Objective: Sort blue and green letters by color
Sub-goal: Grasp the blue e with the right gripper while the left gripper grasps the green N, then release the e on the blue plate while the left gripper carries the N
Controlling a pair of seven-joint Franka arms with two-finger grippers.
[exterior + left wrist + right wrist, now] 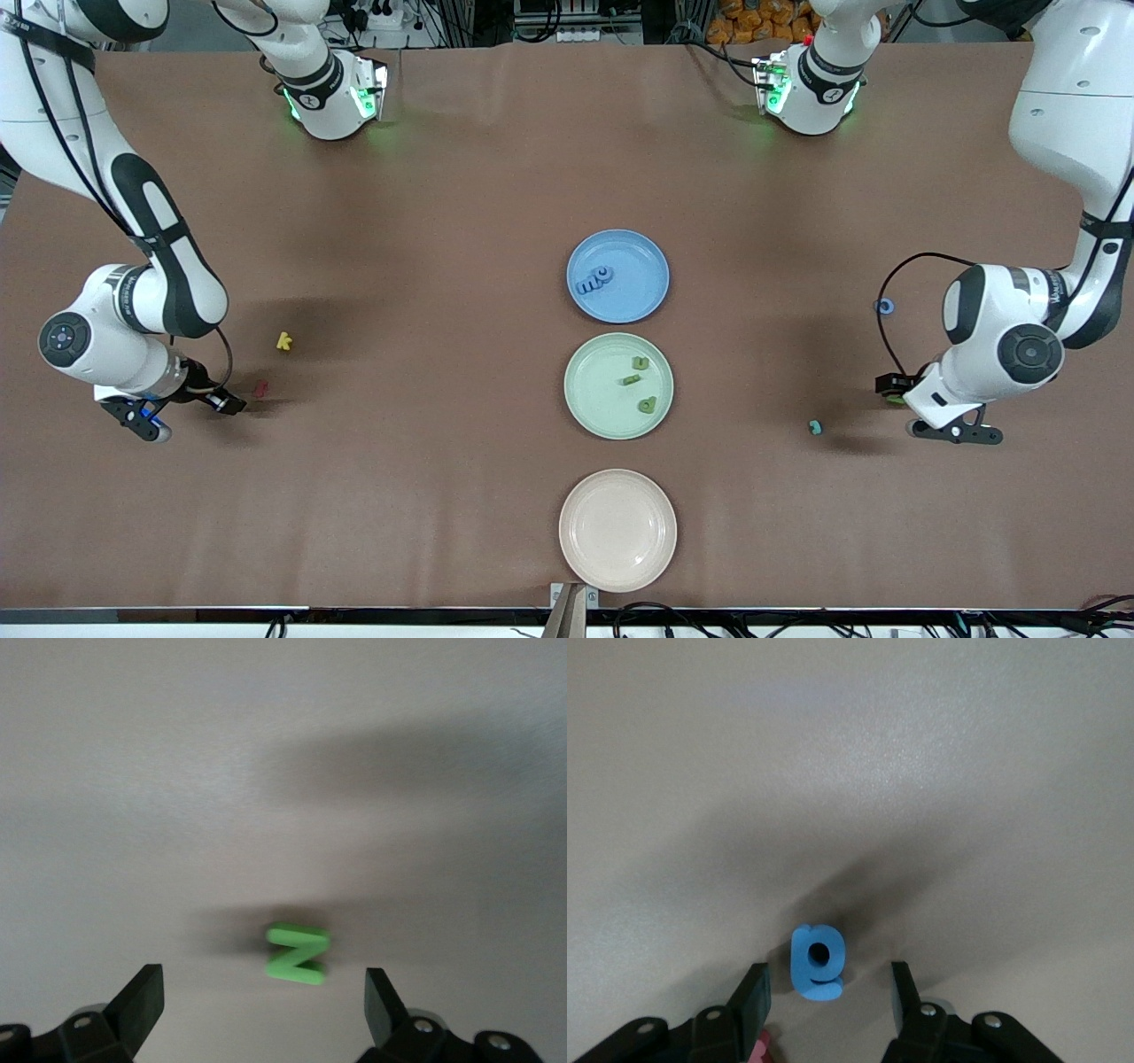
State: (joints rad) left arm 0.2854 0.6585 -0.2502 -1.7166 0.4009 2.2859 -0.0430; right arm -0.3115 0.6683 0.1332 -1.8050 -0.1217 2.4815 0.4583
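My right gripper (229,404) is low over the table at the right arm's end. Its fingers stand open on either side of a light blue letter (818,961), with a gap on each side (828,970). My left gripper (895,387) hangs low at the left arm's end, wide open (263,973), over a lime green letter (297,954) that lies flat on the table. The blue plate (647,257) holds blue letters (592,280). The green plate (589,408) holds three green letters (640,362). A teal-blue letter (814,427) and a blue ring-shaped letter (883,307) lie loose near the left arm.
A white plate (617,567) stands nearest the front camera, in line with the other two plates. A yellow "k" (283,341) and a small dark red letter (260,388) lie beside my right gripper; the red one shows next to one finger (760,1050).
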